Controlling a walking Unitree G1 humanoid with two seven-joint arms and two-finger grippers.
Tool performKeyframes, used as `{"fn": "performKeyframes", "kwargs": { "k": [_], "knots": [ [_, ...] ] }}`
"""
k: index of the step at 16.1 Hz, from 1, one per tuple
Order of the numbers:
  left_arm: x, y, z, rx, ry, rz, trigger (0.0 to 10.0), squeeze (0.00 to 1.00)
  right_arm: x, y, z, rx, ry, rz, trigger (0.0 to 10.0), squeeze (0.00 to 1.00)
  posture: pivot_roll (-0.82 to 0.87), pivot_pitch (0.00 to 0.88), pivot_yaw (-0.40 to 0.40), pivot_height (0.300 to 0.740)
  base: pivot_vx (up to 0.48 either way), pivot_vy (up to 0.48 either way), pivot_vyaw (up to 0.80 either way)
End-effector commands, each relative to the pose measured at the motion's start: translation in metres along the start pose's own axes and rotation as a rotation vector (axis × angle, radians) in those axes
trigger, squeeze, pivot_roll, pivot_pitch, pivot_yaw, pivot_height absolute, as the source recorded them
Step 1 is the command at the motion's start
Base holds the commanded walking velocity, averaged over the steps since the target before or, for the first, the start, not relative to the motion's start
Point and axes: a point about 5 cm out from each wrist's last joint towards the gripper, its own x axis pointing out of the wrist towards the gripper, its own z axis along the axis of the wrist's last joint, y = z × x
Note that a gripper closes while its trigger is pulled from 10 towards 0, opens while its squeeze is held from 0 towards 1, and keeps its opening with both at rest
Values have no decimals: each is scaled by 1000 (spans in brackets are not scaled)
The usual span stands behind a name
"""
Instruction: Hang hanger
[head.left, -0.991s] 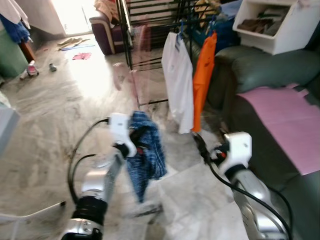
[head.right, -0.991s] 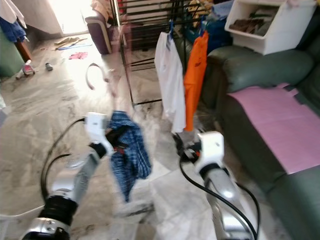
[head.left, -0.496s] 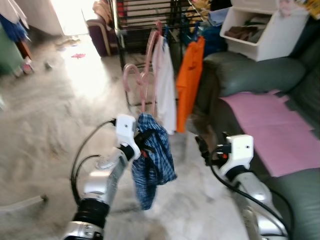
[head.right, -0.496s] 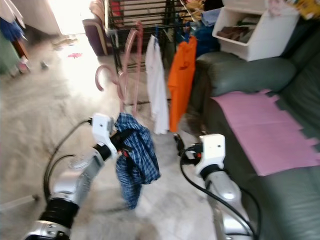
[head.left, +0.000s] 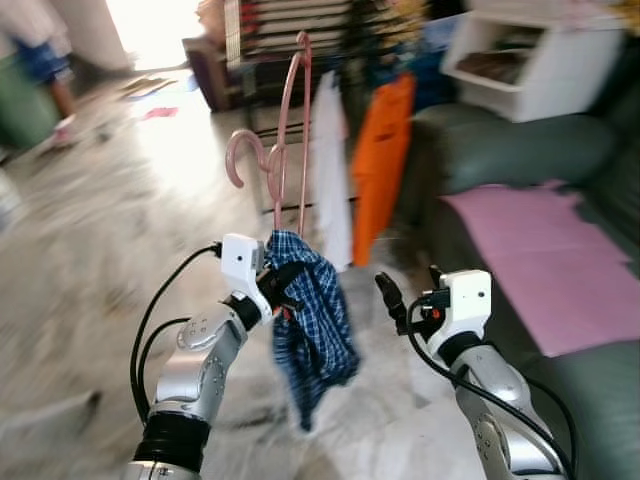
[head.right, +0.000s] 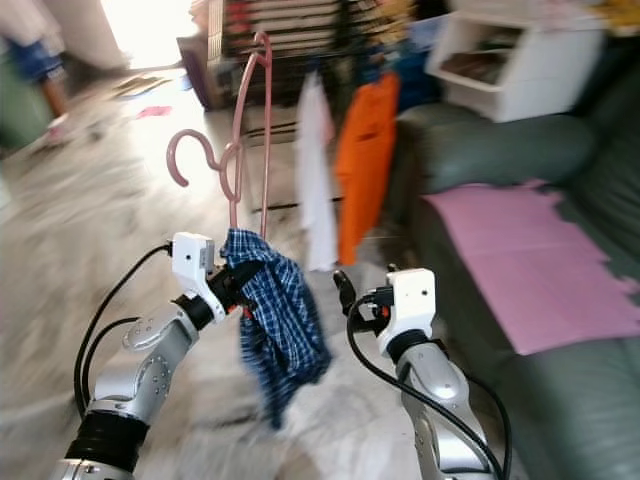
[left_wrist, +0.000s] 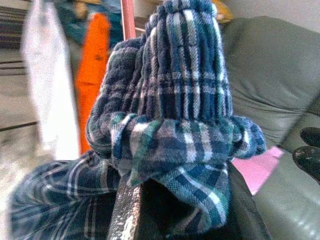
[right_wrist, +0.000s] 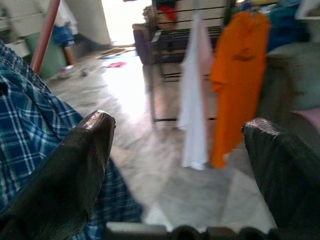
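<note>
My left gripper (head.left: 281, 286) is held up in front of me, shut on a pink hanger (head.left: 272, 172). The hanger stands upright above it, hook pointing left. A blue plaid cloth (head.left: 315, 320) is draped over the gripper and hangs below it; in the left wrist view the cloth (left_wrist: 170, 125) hides the fingers. My right gripper (head.left: 405, 290) is just right of the cloth, open, with nothing between its fingers (right_wrist: 75, 170). Ahead stands a black drying rack (head.left: 290, 25), where a white garment (head.left: 330, 170) and an orange garment (head.left: 378, 160) hang.
A dark green sofa (head.left: 520, 150) with a pink mat (head.left: 560, 260) on its seat fills the right side. A white box (head.left: 540, 60) sits on top of it. Marble floor (head.left: 120, 230) stretches left, with small items scattered far back. The picture is blurred.
The view has swung and the rack looks about as far away as before. The hanger now stands clearly upright above my left gripper. The right gripper stays open beside the cloth.
</note>
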Motion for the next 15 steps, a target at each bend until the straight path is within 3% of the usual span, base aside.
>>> {"fn": "performKeyframes", "kwargs": {
  "k": [1, 6, 13, 15],
  "knots": [
    [3, -3, 12, 15, -39, -33, 10000, 0, 0, -1, 6, -3, -17, -6, 10000, 0, -70, 0, 37, 740, 409, 0, -513],
    [3, -6, 12, 4, -36, -53, 10000, 0, -2, 1, 6, 0, -14, -3, 10000, 0, -74, 0, 41, 740, 439, 0, -539],
    [1, -6, 10, -6, -14, -64, 10000, 0, -2, 3, 4, 0, -3, 7, 10000, 0, -72, 0, 43, 740, 380, 291, -698],
    [2, -7, 9, -3, -6, -69, 10000, 0, -3, 3, 3, 2, 3, 7, 10000, 0, -72, 0, 43, 740, 328, 349, -231]
  ]
}}
